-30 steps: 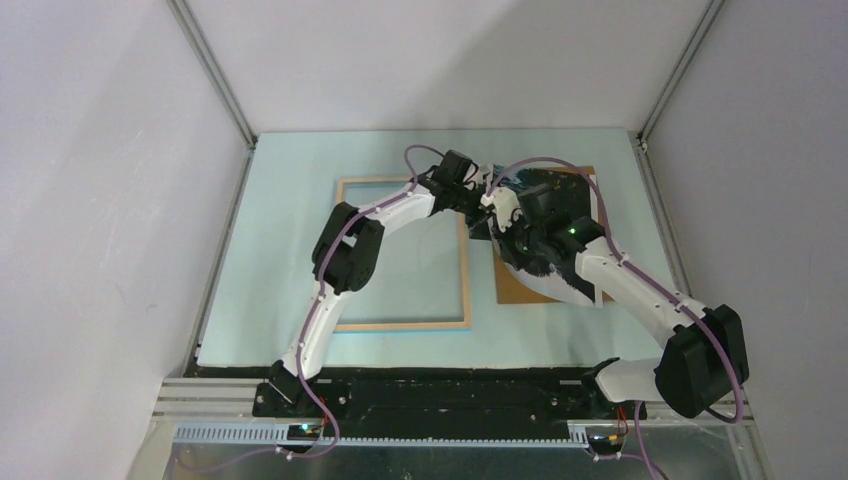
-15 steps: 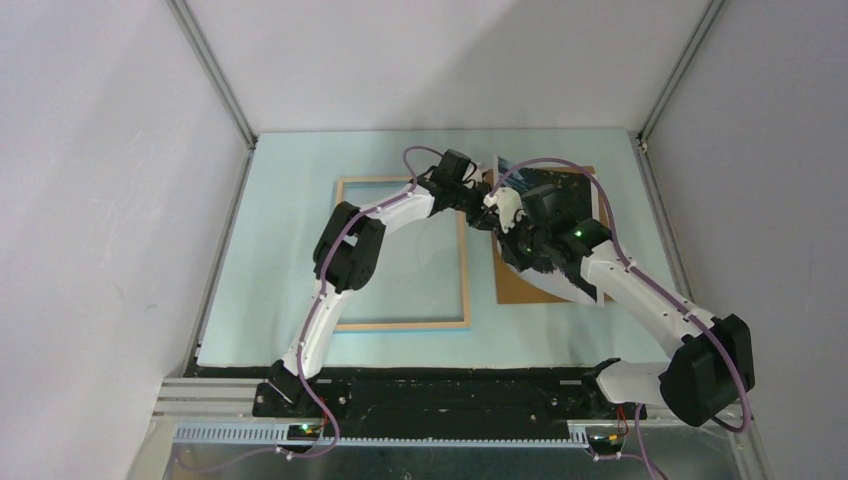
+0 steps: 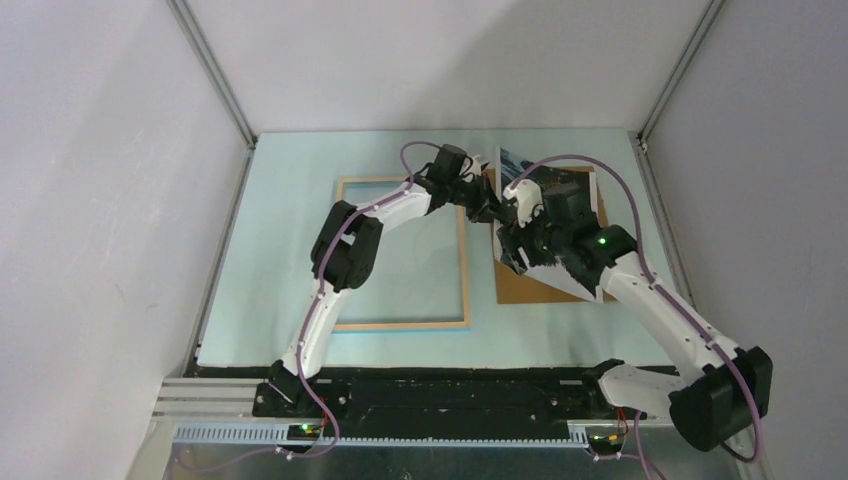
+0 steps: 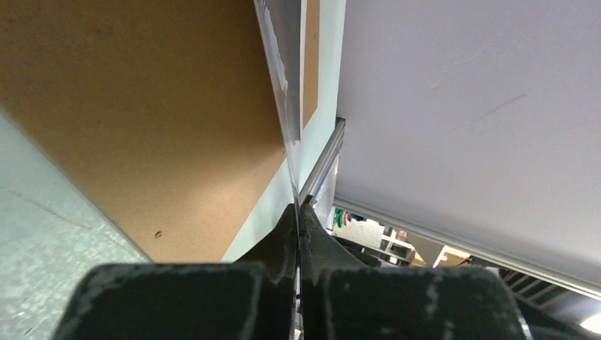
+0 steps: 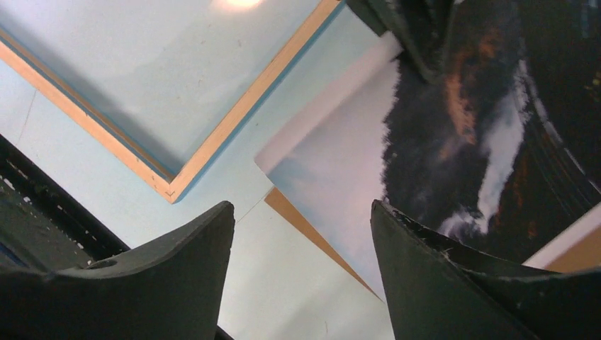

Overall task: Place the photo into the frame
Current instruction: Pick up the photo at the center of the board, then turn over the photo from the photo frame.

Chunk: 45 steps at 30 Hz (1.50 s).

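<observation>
The photo (image 3: 560, 278), a dark mountain print with a pale border, is tilted up on its left side over the brown backing board (image 3: 520, 290). My left gripper (image 3: 487, 205) is shut on the photo's raised left edge. In the left wrist view the print (image 4: 287, 106) runs edge-on out of the shut gripper (image 4: 298, 209). My right gripper (image 3: 515, 245) hovers open over the photo's near left corner, holding nothing. In its wrist view the open gripper (image 5: 301, 209) frames the photo (image 5: 482, 134) and bare mat. The frame (image 3: 466, 270) lies flat to the left, pale wood face up.
The backing board (image 4: 142, 106) lies flat on the pale blue mat (image 3: 290, 250), just right of the frame's rail (image 5: 234, 117). Grey walls with metal corner posts (image 3: 215, 75) enclose the table. A black strip (image 3: 430, 375) runs along the near edge.
My left gripper has shut on the photo's edge. My right gripper has let go, opened and risen. The photo stands a little steeper.
</observation>
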Available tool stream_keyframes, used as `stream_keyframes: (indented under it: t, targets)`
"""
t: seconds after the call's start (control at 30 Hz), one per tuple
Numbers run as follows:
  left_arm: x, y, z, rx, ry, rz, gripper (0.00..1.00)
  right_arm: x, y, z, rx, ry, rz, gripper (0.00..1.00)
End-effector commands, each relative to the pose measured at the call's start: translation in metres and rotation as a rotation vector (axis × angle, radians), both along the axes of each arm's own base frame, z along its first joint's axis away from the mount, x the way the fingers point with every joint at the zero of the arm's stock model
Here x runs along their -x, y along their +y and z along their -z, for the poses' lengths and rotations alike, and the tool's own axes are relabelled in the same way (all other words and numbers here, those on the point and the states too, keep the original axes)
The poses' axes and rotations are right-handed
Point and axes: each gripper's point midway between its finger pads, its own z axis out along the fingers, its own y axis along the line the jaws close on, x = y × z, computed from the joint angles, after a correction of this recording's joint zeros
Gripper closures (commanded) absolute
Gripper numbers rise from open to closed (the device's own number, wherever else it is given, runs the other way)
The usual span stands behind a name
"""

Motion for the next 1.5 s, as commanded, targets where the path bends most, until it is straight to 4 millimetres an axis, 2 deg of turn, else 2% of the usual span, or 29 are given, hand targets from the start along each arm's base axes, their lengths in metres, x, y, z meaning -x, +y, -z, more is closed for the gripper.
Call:
stream_keyframes:
  t: [0.0,0.03,0.07,0.1,0.13,0.17,0.2,0.23,0.27,0.3,0.33,0.37,0.4,0.43,0.47,0.5,0.53,0.63,0.67,0.7,0.83,0.97,1.1,1.17,1.27,1.37,1.47]
  targets:
    - [-0.013,0.024,-0.059,0.058,-0.166,-0.003,1.00,-0.003,-0.014,-0.033,-0.063,-0.086,0.061,0.24]
    - [-0.012,0.031,-0.067,0.049,-0.196,-0.001,1.00,-0.004,-0.016,-0.037,-0.074,-0.094,0.070,0.24]
    - [-0.014,0.039,-0.064,0.023,-0.191,-0.017,1.00,-0.007,-0.021,-0.042,-0.091,-0.101,0.098,0.23]
    - [-0.014,0.046,-0.076,0.020,-0.242,-0.015,1.00,-0.009,-0.022,-0.048,-0.108,-0.110,0.106,0.23]
    - [-0.016,0.055,-0.072,-0.014,-0.239,-0.033,1.00,-0.012,-0.027,-0.051,-0.125,-0.108,0.136,0.22]
    - [-0.018,0.065,-0.085,-0.019,-0.291,-0.039,1.00,-0.015,-0.027,-0.056,-0.143,-0.113,0.142,0.22]
    - [-0.016,0.072,-0.083,-0.048,-0.291,-0.050,1.00,-0.017,-0.030,-0.059,-0.157,-0.111,0.163,0.22]
    - [-0.016,0.081,-0.096,-0.053,-0.345,-0.055,1.00,-0.021,-0.029,-0.064,-0.170,-0.119,0.167,0.22]
    - [-0.014,0.089,-0.091,-0.087,-0.340,-0.067,1.00,-0.023,-0.029,-0.066,-0.182,-0.119,0.180,0.21]
    - [-0.014,0.098,-0.106,-0.096,-0.397,-0.082,1.00,-0.027,-0.028,-0.070,-0.196,-0.122,0.188,0.21]
    - [-0.009,0.105,-0.101,-0.124,-0.387,-0.083,1.00,-0.030,-0.026,-0.074,-0.208,-0.130,0.190,0.21]
    - [-0.010,0.115,-0.111,-0.145,-0.441,-0.097,1.00,-0.034,-0.024,-0.076,-0.220,-0.125,0.198,0.21]
    - [-0.005,0.122,-0.109,-0.175,-0.438,-0.096,1.00,-0.037,-0.022,-0.080,-0.232,-0.133,0.200,0.21]
    - [-0.005,0.132,-0.119,-0.207,-0.505,-0.104,1.00,-0.041,-0.019,-0.081,-0.244,-0.124,0.209,0.20]
    - [0.003,0.141,-0.127,-0.236,-0.521,-0.100,1.00,-0.045,-0.017,-0.084,-0.257,-0.130,0.209,0.20]
    - [0.001,0.151,-0.127,-0.288,-0.576,-0.099,1.00,-0.049,-0.014,-0.085,-0.269,-0.123,0.215,0.20]
    - [0.010,0.161,-0.135,-0.326,-0.589,-0.091,1.00,-0.052,-0.011,-0.088,-0.283,-0.128,0.209,0.20]
    - [0.013,0.199,-0.143,-0.489,-0.701,-0.098,1.00,-0.062,-0.001,-0.088,-0.303,-0.109,0.198,0.20]
    - [0.021,0.212,-0.151,-0.528,-0.720,-0.103,1.00,-0.065,0.001,-0.092,-0.309,-0.115,0.190,0.20]
    - [0.017,0.229,-0.151,-0.604,-0.765,-0.113,1.00,-0.067,0.005,-0.088,-0.306,-0.104,0.182,0.20]
    - [0.029,0.291,-0.161,-0.871,-0.866,-0.111,1.00,-0.072,0.019,-0.086,-0.306,-0.097,0.154,0.20]
    - [0.038,0.349,-0.184,-1.125,-0.963,-0.128,1.00,-0.074,0.032,-0.081,-0.303,-0.081,0.126,0.20]
    - [0.047,0.391,-0.207,-1.340,-1.005,-0.134,1.00,-0.072,0.043,-0.075,-0.309,-0.054,0.112,0.20]
    - [0.051,0.402,-0.215,-1.415,-1.009,-0.115,1.00,-0.071,0.047,-0.073,-0.311,-0.046,0.105,0.21]
    - [0.054,0.398,-0.209,-1.446,-0.991,-0.069,1.00,-0.072,0.050,-0.073,-0.333,-0.030,0.100,0.21]
    - [0.054,0.369,-0.187,-1.380,-0.969,0.003,1.00,-0.069,0.056,-0.074,-0.404,0.032,0.084,0.20]
    - [0.054,0.331,-0.163,-1.257,-0.931,0.072,1.00,-0.072,0.060,-0.074,-0.498,0.119,0.086,0.20]
